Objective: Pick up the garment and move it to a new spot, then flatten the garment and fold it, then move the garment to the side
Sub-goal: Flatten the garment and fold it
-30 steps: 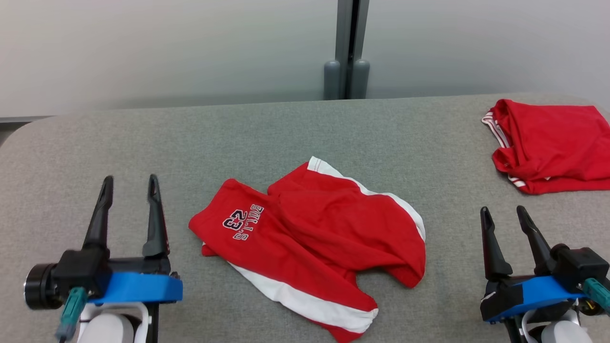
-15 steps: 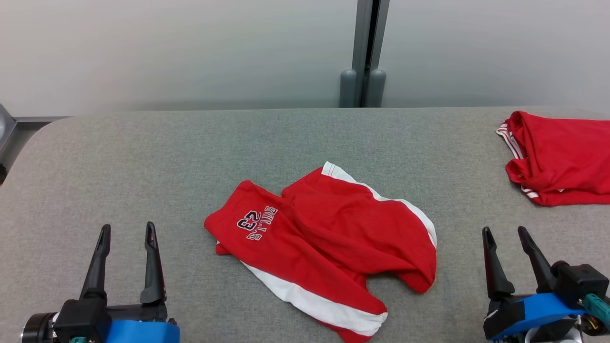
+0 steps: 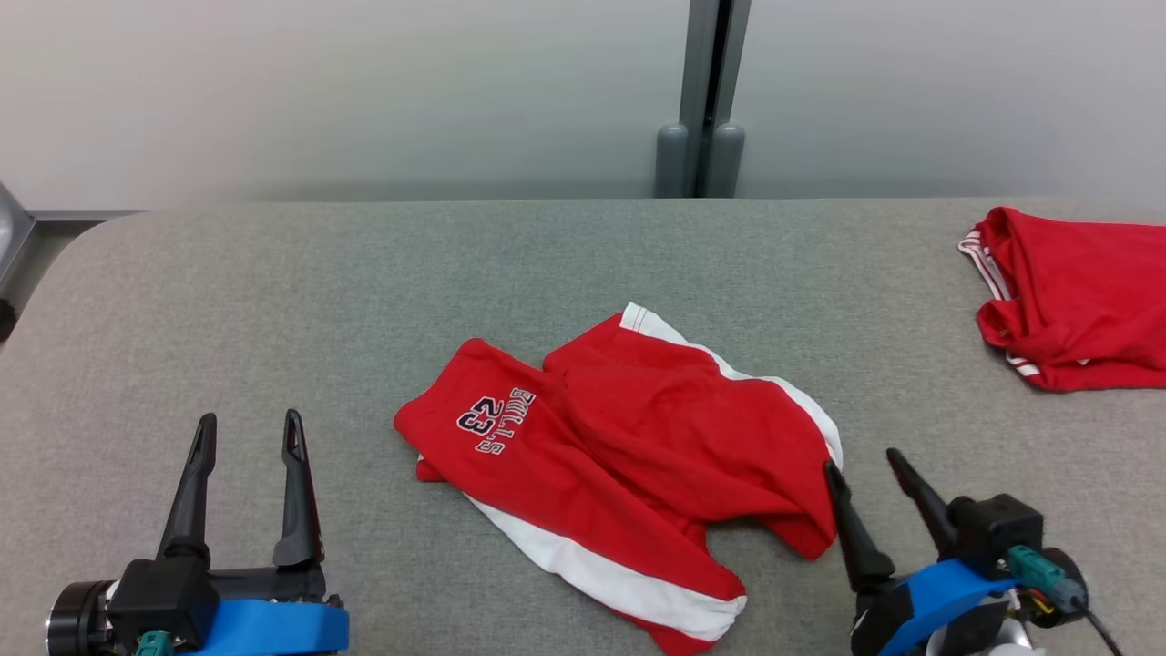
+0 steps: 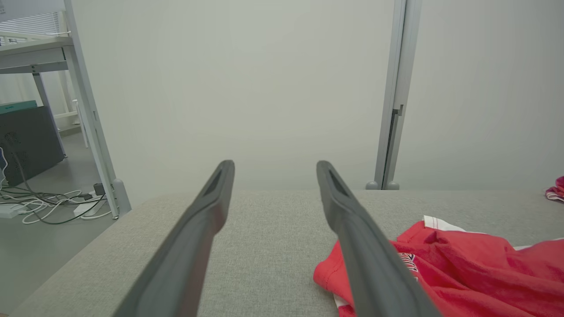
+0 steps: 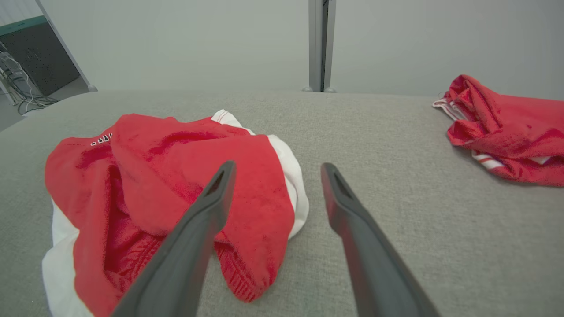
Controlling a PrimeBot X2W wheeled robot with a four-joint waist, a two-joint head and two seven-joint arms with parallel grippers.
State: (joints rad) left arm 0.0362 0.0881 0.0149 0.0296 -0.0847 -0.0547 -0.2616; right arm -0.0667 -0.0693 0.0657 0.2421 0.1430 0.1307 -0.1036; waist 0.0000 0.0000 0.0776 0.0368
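Lying crumpled at the middle of the grey table (image 3: 364,273), the garment (image 3: 619,456), red shorts with white side stripes and a printed number, sits between the two grippers in the head view. The left gripper (image 3: 250,417) is at the near left with its jaws spread and its fingers pointing to the far side. It is well apart from the garment's left edge, with bare table between. The right gripper (image 3: 861,459) is at the near right, jaws also spread, and its inner fingertip is just beside the garment's near right fold; I cannot tell whether it touches. A second red cloth (image 3: 1075,292) lies at the far right.

Through the left wrist view, the left gripper (image 4: 275,164) holds its fingers wide apart over the table. Only bare table and wall show between them. The garment (image 4: 476,264) lies to the right of the right-hand finger, which partly hides it.

Through the right wrist view, the right gripper (image 5: 278,165) is open and empty. The finger at that view's left crosses the garment (image 5: 176,167), whose white-edged right border reaches into the gap between the fingers. The other finger is over bare table. The second red cloth (image 5: 506,127) lies well apart at the far right.
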